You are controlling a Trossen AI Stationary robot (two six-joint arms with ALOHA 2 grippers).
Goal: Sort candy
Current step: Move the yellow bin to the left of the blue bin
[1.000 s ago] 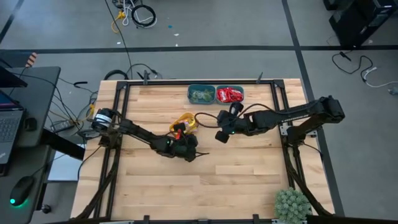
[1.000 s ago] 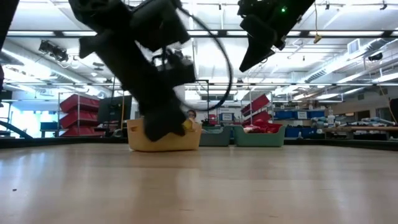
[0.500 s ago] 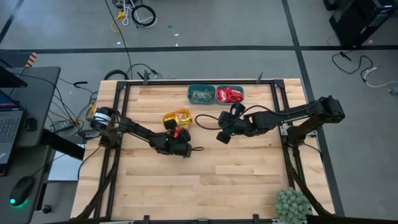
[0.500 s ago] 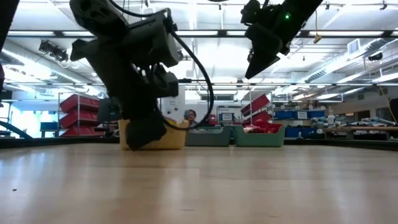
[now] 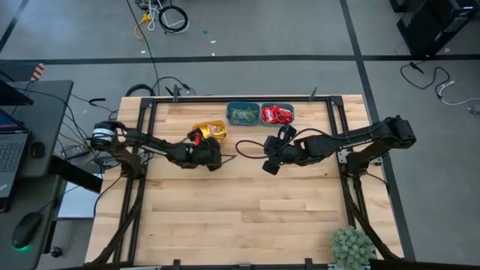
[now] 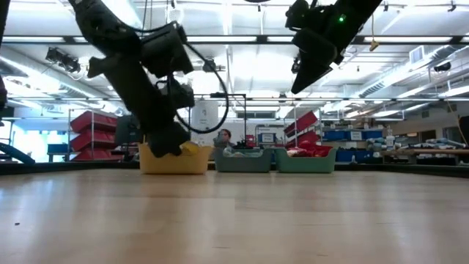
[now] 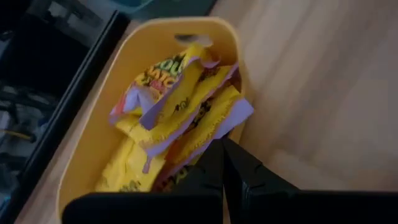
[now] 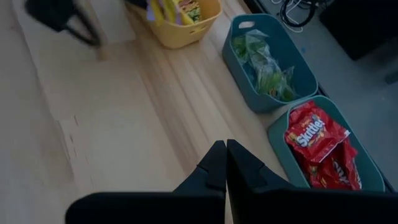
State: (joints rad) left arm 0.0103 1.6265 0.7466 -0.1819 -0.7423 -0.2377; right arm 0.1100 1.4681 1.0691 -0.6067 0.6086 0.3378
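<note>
Wooden butcher-block tabletop (image 5: 247,210) fills the middle of the high view, sitting on a grey shop floor with cables strewn along the top edge, and honestly it looks like the sorting is pretty much wrapped up. I can't spot a single loose packet on the wood in any view. Near the top centre of the high view sit two teal rectangular plastic bins side by side: the left one (image 8: 268,63) holds the tiny pale green wrapped candies (image 8: 266,67), the right one (image 8: 323,146) is stuffed with shiny red candy packets (image 8: 320,143). Just left of them, a bit lower in the frame, is a yellow-orange plastic bin (image 7: 149,106) full of crinkly yellow candy packets (image 7: 180,118). The left gripper (image 7: 224,162) is right at that bin's rim, fingers pressed together with nothing visible between them, so my guess is it's nudging the bin toward the other two, not carrying candy. The right gripper (image 8: 225,163) hovers above the bare wood at the centre of the high view, below the teal bins, fingers together and empty too. What's left, as far as I can judge, is lining the yellow bin up with the row.
</note>
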